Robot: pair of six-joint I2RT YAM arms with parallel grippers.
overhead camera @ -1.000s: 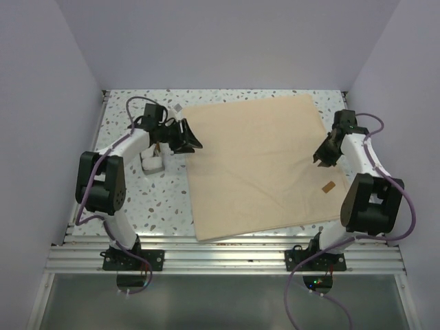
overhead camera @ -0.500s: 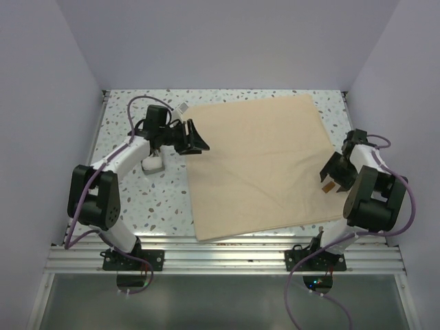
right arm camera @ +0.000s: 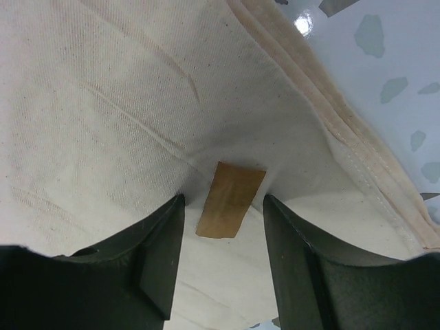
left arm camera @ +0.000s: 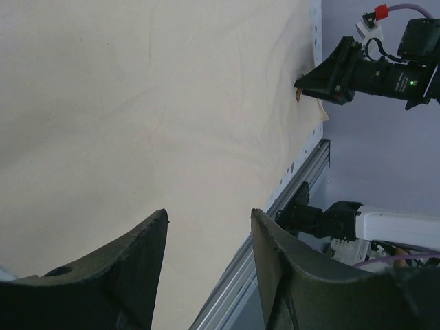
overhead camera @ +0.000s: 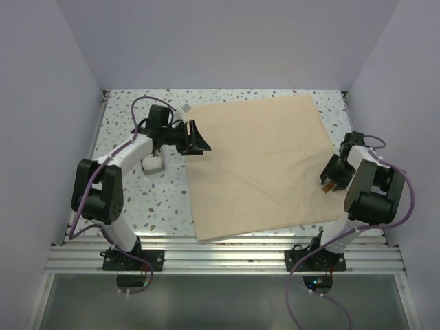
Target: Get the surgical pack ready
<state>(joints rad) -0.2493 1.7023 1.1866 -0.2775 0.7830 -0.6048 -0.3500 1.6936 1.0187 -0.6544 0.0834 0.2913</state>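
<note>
The tan cloth of the surgical pack lies spread flat on the speckled table. My left gripper hovers over the cloth's left edge, open with nothing between its fingers; the left wrist view shows the same cloth under my left gripper. My right gripper is low at the cloth's right edge. In the right wrist view my right gripper stands open, its fingers either side of a small brown tag on the cloth, which puckers slightly there.
A white object sits on the table beside the left arm. A small pale part of my left gripper shows at the cloth's far left corner. An aluminium rail runs along the near edge. Walls close in on three sides.
My right gripper has moved toward the near edge along the cloth's right side, down to the brown tag. My left gripper has shifted slightly right over the cloth.
</note>
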